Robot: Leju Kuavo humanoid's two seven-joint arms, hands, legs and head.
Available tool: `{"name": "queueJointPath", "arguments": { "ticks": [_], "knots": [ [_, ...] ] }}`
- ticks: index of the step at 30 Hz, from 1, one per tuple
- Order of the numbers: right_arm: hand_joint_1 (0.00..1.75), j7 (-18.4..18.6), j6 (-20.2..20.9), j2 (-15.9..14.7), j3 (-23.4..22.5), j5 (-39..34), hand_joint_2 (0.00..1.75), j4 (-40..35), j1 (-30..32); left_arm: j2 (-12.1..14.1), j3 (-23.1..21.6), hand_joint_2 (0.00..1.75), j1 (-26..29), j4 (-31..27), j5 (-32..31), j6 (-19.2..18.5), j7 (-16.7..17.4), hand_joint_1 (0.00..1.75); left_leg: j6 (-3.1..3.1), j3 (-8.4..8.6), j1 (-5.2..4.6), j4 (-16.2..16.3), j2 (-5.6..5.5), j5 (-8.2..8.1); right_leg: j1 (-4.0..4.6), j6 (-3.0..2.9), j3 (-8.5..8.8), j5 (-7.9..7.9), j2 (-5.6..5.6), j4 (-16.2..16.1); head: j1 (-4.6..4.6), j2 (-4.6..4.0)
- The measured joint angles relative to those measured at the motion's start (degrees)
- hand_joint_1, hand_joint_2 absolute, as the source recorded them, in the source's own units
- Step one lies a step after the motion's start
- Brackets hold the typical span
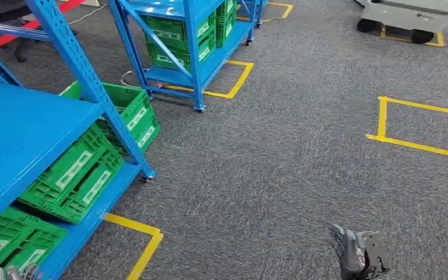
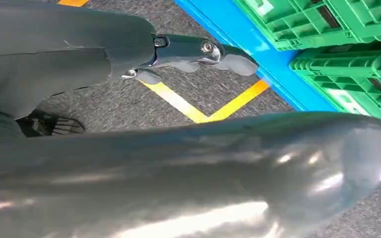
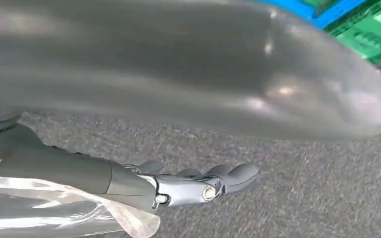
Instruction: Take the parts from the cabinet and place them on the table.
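My right hand point(image 1: 359, 252) hangs low over the grey carpet point(image 1: 280, 151), fingers point(image 3: 228, 174) straight and loosely apart, holding nothing. My left hand point(image 2: 193, 52) hangs by the yellow floor tape point(image 2: 203, 106), fingers extended and empty. Beyond stands the blue metal shelving cabinet point(image 1: 29, 125) with green slatted plastic crates point(image 1: 76, 175); I cannot tell whether they hold parts.

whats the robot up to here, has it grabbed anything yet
Not yet, as far as the pictures show. The robot stands on grey carpet beside a blue shelf rack stacked with green crates. Its right hand hangs low over the carpet with its fingers stretched out and nothing in them. The left hand is down beside the rack's bottom shelf, also holding nothing. A second blue rack with more green crates stands further back.
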Motion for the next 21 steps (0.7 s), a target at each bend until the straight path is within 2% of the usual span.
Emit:
{"name": "queueJointPath", "arguments": {
  "ticks": [1, 2, 3, 4, 5, 6, 7, 8, 10, 11, 12, 14, 15, 16, 17, 18, 19, 20, 21],
  "knots": [
    [0.00, 0.0, 0.0, 0.0, -0.1, 0.1, 0.00, 0.0, 0.1, 0.1, -0.2, 0.00, 0.1, 0.0, 0.1, 0.2, 0.0, 0.00, -0.01, 0.44, 0.02, 0.0, -0.10, -0.39, 0.00, 0.02, -1.34, 0.56, 0.00, 0.4, -0.04, 0.00],
    [0.00, 0.0, 0.0, 0.0, -0.1, 0.1, 0.00, 0.0, 0.1, 0.1, -0.4, 0.00, 0.1, 0.0, 0.1, 0.2, 0.0, 0.00, -0.12, 1.05, 0.05, 0.0, -0.19, -0.85, -0.02, -0.02, -1.45, 2.66, 0.00, -1.5, -0.02, 0.00],
    [0.00, 0.0, 0.1, 0.0, -0.2, 0.2, 0.00, 0.0, 0.1, 0.1, -0.5, 0.00, 0.1, 0.0, 0.1, 0.2, 0.0, 0.00, -0.28, 1.84, 0.12, 0.0, -0.23, -1.36, -0.03, -0.11, -0.60, 6.06, -0.01, -5.2, -0.04, 0.00],
    [0.00, 0.0, 0.2, 0.0, -0.2, 0.2, 0.00, 0.0, 0.1, 0.1, -0.6, 0.00, 0.2, 0.0, 0.1, 0.2, 0.0, 0.00, -0.63, 2.68, 0.19, 0.0, -0.93, -1.91, -0.11, -0.13, 0.77, 9.91, 0.32, -9.9, -0.02, 0.00],
    [0.00, 0.0, 0.2, 0.0, -0.3, 0.2, 0.00, 0.1, 0.2, 0.1, -0.6, 0.00, 0.0, 0.0, 0.1, 0.3, 0.0, 0.00, -1.07, 3.01, 0.29, 0.0, -1.06, -2.48, -0.38, 0.04, 1.75, 13.44, 2.07, -14.3, -0.04, 0.00],
    [0.00, 0.1, 0.3, 0.1, -0.3, 0.3, 0.00, 0.3, 0.3, 0.2, -0.6, 0.00, -0.3, 0.0, 0.2, 0.4, 0.0, 0.00, -1.40, 3.09, 0.15, 0.3, -1.38, -2.77, -0.42, -0.12, 1.75, 10.87, 3.56, -14.7, -0.07, 0.00],
    [0.00, 0.1, 0.5, 0.1, -0.4, 0.4, 0.00, 0.3, 0.4, 0.3, -0.7, 0.00, -0.6, 0.0, 0.3, 0.6, 0.0, 0.00, -1.74, 2.50, 0.17, 0.3, -1.93, -3.01, -0.32, -0.94, 2.72, 10.86, 3.16, -14.9, -0.04, 0.02],
    [0.00, 0.1, 0.5, 0.1, -0.5, 0.4, 0.00, 0.3, 0.8, 0.3, -0.9, 0.00, -0.5, 0.0, 0.4, 0.7, -0.1, 0.00, -2.04, 2.90, 0.20, 0.4, -2.35, -3.01, -0.25, -1.41, 2.66, 12.04, 2.60, -15.0, -0.04, 0.02],
    [0.00, 0.1, 0.8, 0.2, -0.5, 0.5, 0.00, 0.4, 0.5, 0.6, -1.1, 0.00, -0.3, 0.0, 0.5, 1.0, -0.1, 0.00, -2.54, 2.97, 0.13, 0.4, -2.59, -2.96, -0.45, -1.94, 3.33, 12.03, 1.77, -15.5, -0.15, 0.02],
    [0.00, 0.1, 0.8, 0.3, -0.6, 0.5, 0.00, 0.4, 0.4, 0.6, -1.2, 0.00, -0.2, 0.0, 0.5, 1.0, -0.2, 0.00, -2.87, 2.76, 0.11, 1.4, -1.44, -3.73, -0.50, -2.23, 3.90, 12.01, 1.15, -16.0, -0.17, 0.02],
    [0.00, 0.1, 0.9, 0.3, -0.7, 0.6, 0.00, 0.4, 0.3, 0.7, -1.4, 0.00, -0.4, 0.0, 0.5, 1.0, -0.2, 0.00, -3.15, 1.57, 0.10, 3.6, -0.67, -5.15, -0.44, -2.49, 4.24, 11.86, 0.64, -16.2, -0.31, 0.02],
    [0.00, 0.1, 1.0, 0.4, -0.9, 0.7, 0.00, 0.5, 0.3, 1.0, -1.6, 0.00, -0.6, 0.0, 0.8, 1.3, -0.2, 0.00, -3.55, -2.98, 0.17, 11.8, -0.32, -9.07, -0.25, -3.01, 4.42, 11.51, -0.56, -16.3, -0.24, 0.02],
    [0.00, 0.1, 1.0, 0.4, -0.9, 0.7, 0.00, 0.5, 0.3, 1.0, -1.8, 0.00, -0.4, 0.0, 0.9, 1.4, -0.3, 0.00, -3.61, -5.00, 0.17, 15.1, -0.32, -10.31, -0.12, -3.22, 4.48, 11.37, -1.08, -16.3, -0.24, 0.02],
    [0.00, 0.1, 1.1, 0.5, -0.9, 0.8, 0.00, 0.5, 0.3, 1.2, -2.0, 0.00, -0.3, 0.0, 1.0, 1.6, -0.4, 0.00, -3.51, -6.15, 0.17, 16.4, -0.31, -10.19, 0.03, -3.33, 4.59, 11.22, -1.49, -16.3, -0.22, 0.02],
    [0.00, 0.2, 1.2, 0.5, -0.9, 1.0, 0.00, 0.5, 0.3, 1.2, -2.1, 0.00, -0.2, 0.0, 1.1, 1.7, -0.5, 0.00, -3.36, -6.01, 0.13, 15.2, -0.31, -8.54, 0.17, -3.40, 4.79, 11.06, -1.94, -16.3, -0.24, 0.02],
    [0.00, 0.2, 1.4, 0.6, -1.0, 1.0, 0.00, 0.5, 0.3, 1.3, -2.1, 0.00, -0.1, 0.0, 1.1, 1.8, -0.5, 0.00, -2.98, -4.78, -0.03, 11.8, -0.10, -5.81, 0.40, -3.43, 5.11, 10.89, -2.42, -16.3, -0.26, 0.02],
    [0.00, 0.2, 1.4, 0.7, -1.1, 1.2, 0.00, 0.5, 0.3, 1.5, -2.2, 0.00, -0.1, 0.0, 1.1, 1.9, -0.7, 0.00, -2.38, -2.77, -0.29, 7.0, 0.56, -2.66, 0.62, -3.48, 5.54, 10.69, -2.99, -16.3, -0.24, 0.02],
    [0.00, 0.2, 1.5, 0.8, -1.1, 1.2, 0.00, 0.5, 0.3, 1.6, -2.3, 0.00, -0.1, 0.0, 1.2, 1.9, -0.8, 0.00, -1.47, -0.93, -0.88, 2.6, 2.60, 0.01, 0.69, -3.46, 5.86, 10.50, -3.47, -16.4, -0.22, 0.02],
    [0.00, 0.2, 1.5, 0.8, -1.1, 1.2, 0.00, 0.5, 0.3, 1.6, -2.4, 0.00, -0.2, 0.0, 1.2, 1.9, -0.9, 0.00, -0.90, -0.38, -1.39, 1.3, 4.59, -0.03, 0.62, -3.46, 5.91, 10.45, -3.73, -16.4, -0.13, 0.02]
  ]
}}
